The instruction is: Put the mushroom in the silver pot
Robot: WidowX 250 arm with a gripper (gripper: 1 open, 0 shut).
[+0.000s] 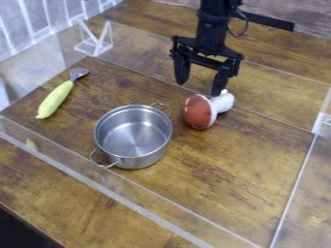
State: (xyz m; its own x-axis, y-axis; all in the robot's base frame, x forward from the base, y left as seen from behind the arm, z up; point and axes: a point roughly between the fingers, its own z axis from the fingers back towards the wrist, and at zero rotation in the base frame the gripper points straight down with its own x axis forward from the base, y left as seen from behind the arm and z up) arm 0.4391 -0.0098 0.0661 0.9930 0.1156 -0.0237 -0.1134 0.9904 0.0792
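The mushroom (203, 108) lies on its side on the wooden table, reddish-brown cap toward the pot and white stem pointing right. Just left of it stands the silver pot (132, 135), shiny and with nothing inside, its small handles at the front left and back right. My black gripper (207, 76) hangs open above and a little behind the mushroom, holding nothing, its two fingers spread and clear of the cap.
A yellow-green corn cob (56, 98) lies at the left with a small grey utensil (79, 74) behind it. A clear stand (93, 40) sits at the back left. Low transparent walls (195, 208) border the work area.
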